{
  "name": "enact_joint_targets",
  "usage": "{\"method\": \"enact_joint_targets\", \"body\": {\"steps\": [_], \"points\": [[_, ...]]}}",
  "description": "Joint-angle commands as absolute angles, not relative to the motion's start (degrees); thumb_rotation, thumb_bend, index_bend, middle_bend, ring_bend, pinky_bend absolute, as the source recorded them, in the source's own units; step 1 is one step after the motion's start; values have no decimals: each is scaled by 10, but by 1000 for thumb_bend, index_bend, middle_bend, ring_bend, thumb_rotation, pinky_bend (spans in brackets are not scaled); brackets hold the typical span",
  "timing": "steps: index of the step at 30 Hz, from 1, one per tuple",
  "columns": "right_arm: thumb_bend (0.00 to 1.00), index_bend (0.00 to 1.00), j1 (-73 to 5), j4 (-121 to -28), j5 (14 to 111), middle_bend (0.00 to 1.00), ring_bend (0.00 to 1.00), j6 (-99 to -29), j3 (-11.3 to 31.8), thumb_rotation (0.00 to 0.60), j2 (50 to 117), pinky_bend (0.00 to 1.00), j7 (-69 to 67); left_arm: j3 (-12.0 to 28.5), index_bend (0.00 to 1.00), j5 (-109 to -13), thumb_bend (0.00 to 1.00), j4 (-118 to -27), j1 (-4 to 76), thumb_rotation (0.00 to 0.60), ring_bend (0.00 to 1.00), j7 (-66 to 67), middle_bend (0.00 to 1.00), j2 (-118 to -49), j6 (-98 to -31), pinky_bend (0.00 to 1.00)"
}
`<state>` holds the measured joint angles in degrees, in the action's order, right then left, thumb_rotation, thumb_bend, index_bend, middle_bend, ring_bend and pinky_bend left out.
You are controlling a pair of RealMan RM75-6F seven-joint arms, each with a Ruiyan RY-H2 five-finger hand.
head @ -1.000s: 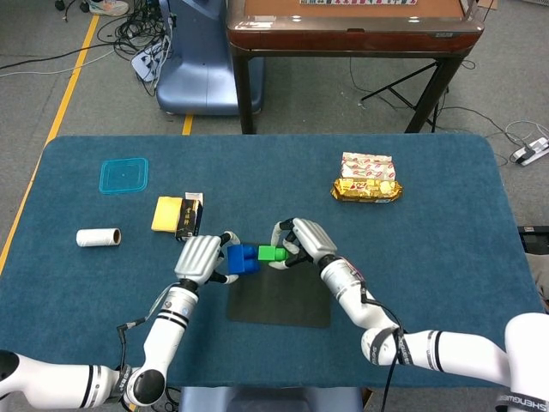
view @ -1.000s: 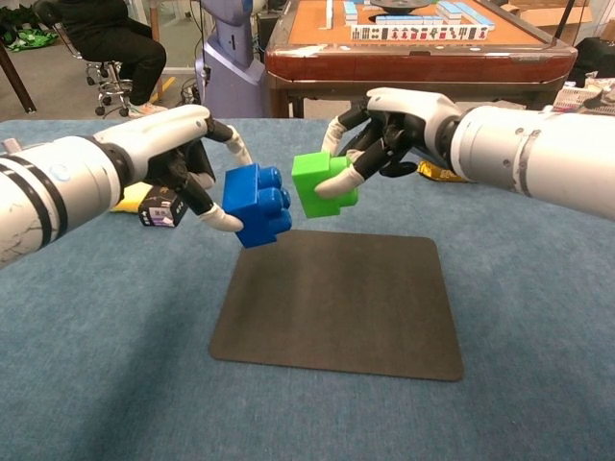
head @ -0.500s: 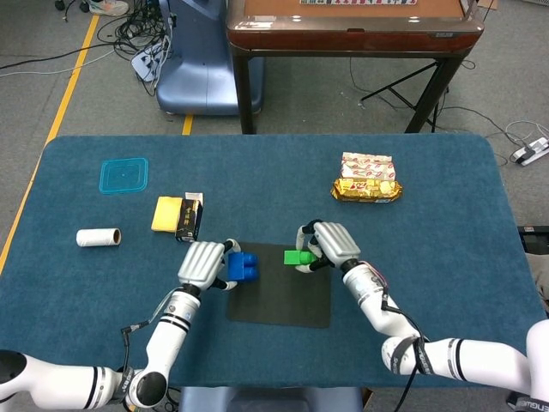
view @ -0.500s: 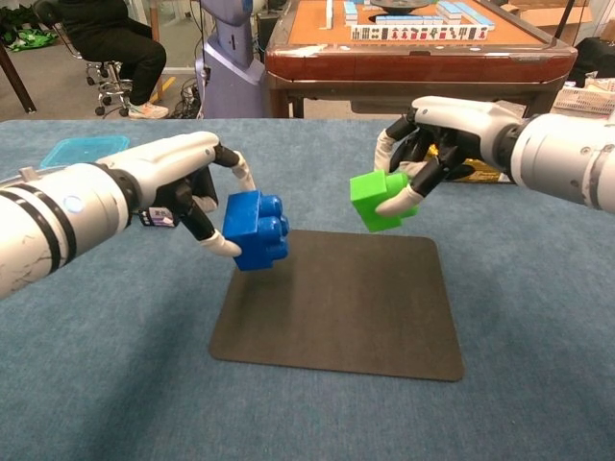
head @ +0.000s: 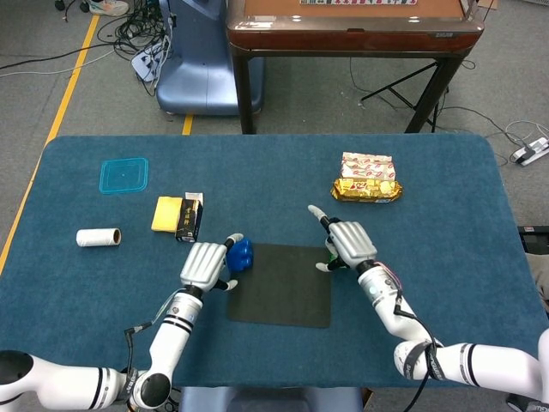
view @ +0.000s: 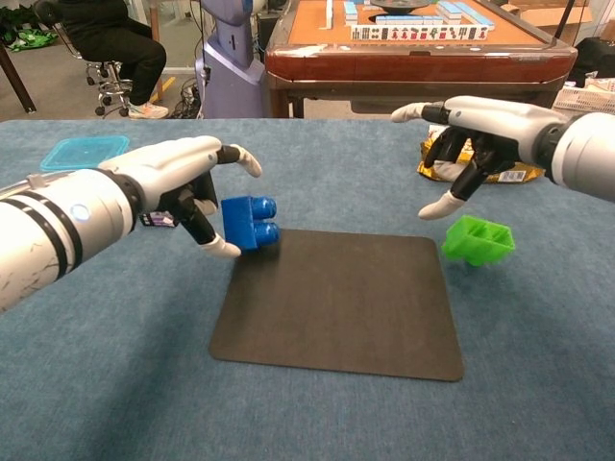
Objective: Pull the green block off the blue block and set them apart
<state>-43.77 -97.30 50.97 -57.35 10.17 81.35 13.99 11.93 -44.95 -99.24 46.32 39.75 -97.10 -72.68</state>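
The blue block (view: 248,223) lies on its side at the far left corner of the black mat (view: 336,303), studs pointing right; the head view shows the blue block (head: 240,253) too. My left hand (view: 183,182) stands just left of it with fingers spread; the thumb touches the block's lower left edge and the upper finger is lifted clear. The green block (view: 478,240) lies tipped on the cloth just right of the mat, hollow side up. My right hand (view: 476,134) hovers open above it and hides it in the head view, where the right hand (head: 347,245) shows.
A black box (head: 190,217) and a yellow pad (head: 167,214) lie behind my left hand. Snack packs (head: 367,178) sit at the back right. A teal lid (head: 123,175) and a paper roll (head: 98,237) are far left. A wooden table (head: 352,26) stands beyond.
Both blocks came down from mid-air. The right hand carried the green block rightward, let it go beside the mat and spread open. The left hand lowered the blue block onto the mat corner and loosened its fingers.
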Motion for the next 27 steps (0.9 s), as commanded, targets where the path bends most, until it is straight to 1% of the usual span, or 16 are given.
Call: {"method": "enact_joint_targets", "body": {"steps": [1, 3, 5, 7, 9, 10, 12, 14, 16, 19, 21, 24, 27], "points": [[0, 0, -425, -985, 523, 856, 967, -591, 98, 600, 798, 1000, 144, 115, 179, -459, 34, -998, 457, 600, 1000, 401, 1000, -963, -737, 1000], [0, 2, -416, -992, 535, 797, 913, -603, 94, 600, 787, 1000, 147, 110, 177, -473, 34, -1003, 450, 600, 1000, 399, 1000, -955, -747, 1000], [0, 38, -404, -999, 549, 725, 844, -618, 88, 600, 771, 976, 152, 102, 177, -500, 34, -1007, 438, 600, 986, 391, 991, -944, -764, 1000], [0, 105, -395, -1003, 564, 623, 728, -628, 80, 600, 756, 895, 158, 90, 177, -529, 34, -1009, 425, 600, 910, 382, 930, -932, -781, 1000], [0, 137, -383, -1008, 582, 550, 643, -638, 71, 600, 737, 830, 162, 72, 177, -564, 34, -1008, 407, 600, 808, 374, 823, -917, -801, 998], [0, 150, -376, -1011, 593, 503, 591, -642, 65, 600, 725, 783, 163, 62, 177, -582, 34, -1006, 397, 600, 747, 369, 749, -908, -812, 984], [0, 155, -366, -1013, 609, 436, 517, -648, 56, 600, 707, 712, 162, 45, 177, -609, 34, -1001, 381, 600, 629, 363, 614, -893, -827, 913], [0, 156, -353, -1014, 630, 378, 450, -652, 45, 600, 688, 643, 158, 25, 178, -643, 34, -989, 362, 600, 519, 357, 498, -876, -846, 813], [0, 156, -342, -1013, 648, 338, 398, -655, 36, 600, 673, 585, 151, 10, 179, -666, 34, -978, 345, 600, 421, 349, 390, -863, -860, 701], [0, 156, -318, -1009, 675, 314, 367, -669, 22, 600, 651, 544, 133, -13, 181, -698, 34, -963, 313, 600, 299, 319, 267, -834, -879, 551], [0, 157, -304, -1010, 687, 314, 354, -677, 17, 600, 640, 521, 116, -21, 181, -712, 34, -953, 295, 600, 249, 292, 213, -817, -888, 481], [0, 159, -280, -1007, 710, 313, 320, -697, 8, 600, 625, 461, 91, -31, 181, -734, 33, -933, 265, 600, 213, 255, 180, -787, -908, 414], [0, 168, -254, -1003, 724, 313, 303, -718, 4, 600, 612, 412, 62, -45, 180, -760, 33, -909, 237, 600, 209, 233, 178, -755, -931, 403]]}}
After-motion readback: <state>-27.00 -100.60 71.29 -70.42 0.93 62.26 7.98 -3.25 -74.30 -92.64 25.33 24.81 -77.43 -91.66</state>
